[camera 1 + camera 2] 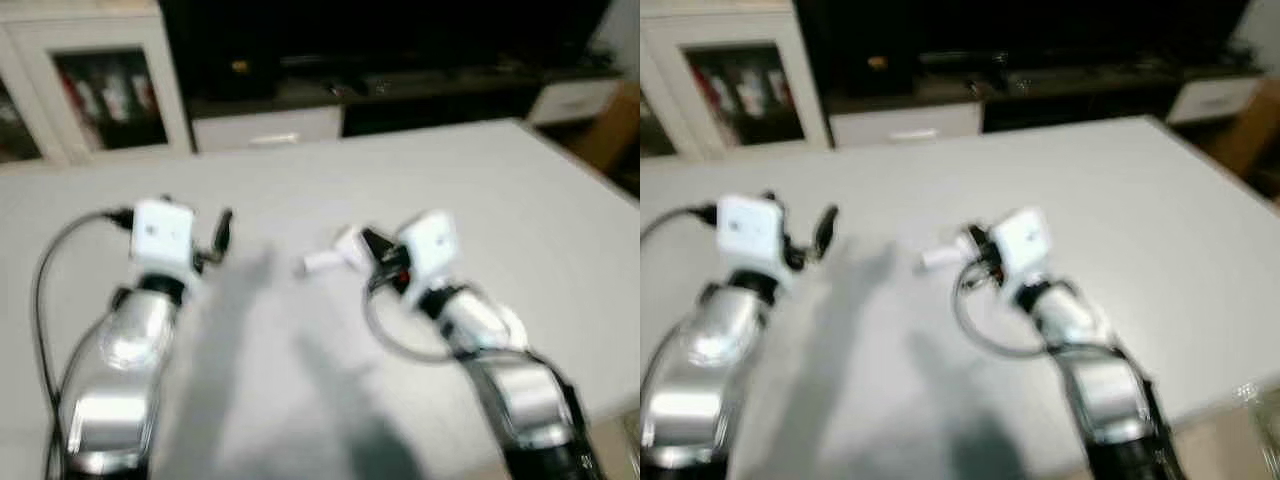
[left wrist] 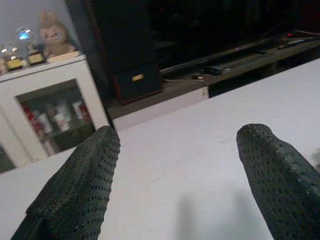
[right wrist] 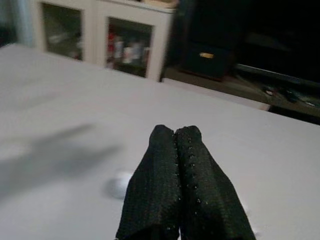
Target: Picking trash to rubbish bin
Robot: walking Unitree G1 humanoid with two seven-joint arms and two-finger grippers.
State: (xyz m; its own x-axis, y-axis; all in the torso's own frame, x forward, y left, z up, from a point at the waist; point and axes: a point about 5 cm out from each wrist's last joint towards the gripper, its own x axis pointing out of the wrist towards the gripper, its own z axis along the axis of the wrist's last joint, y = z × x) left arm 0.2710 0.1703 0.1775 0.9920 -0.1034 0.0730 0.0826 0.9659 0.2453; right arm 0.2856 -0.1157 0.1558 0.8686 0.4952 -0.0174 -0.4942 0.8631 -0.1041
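White bench (image 1: 520, 200) in front of the robot, dark TV unit behind. Left gripper (image 2: 177, 170) hovers over the bench, fingers wide, nothing between them. Right gripper (image 3: 176, 145) has fingers pressed together, empty. Trash (image 1: 325, 258), a small white scrap, lies on the bench well below the right fingertips. Advice: open the right fingers first, straddle the scrap, close low against the bench.

Desk (image 1: 520, 200) matt white, smooth. Left hand (image 2: 180, 175) fingers (image 2: 80, 185) black, dimpled, rubbery-looking. Arms (image 1: 120, 350) glossy silver, likely metal. Cabinet (image 2: 50, 110) glass-fronted.
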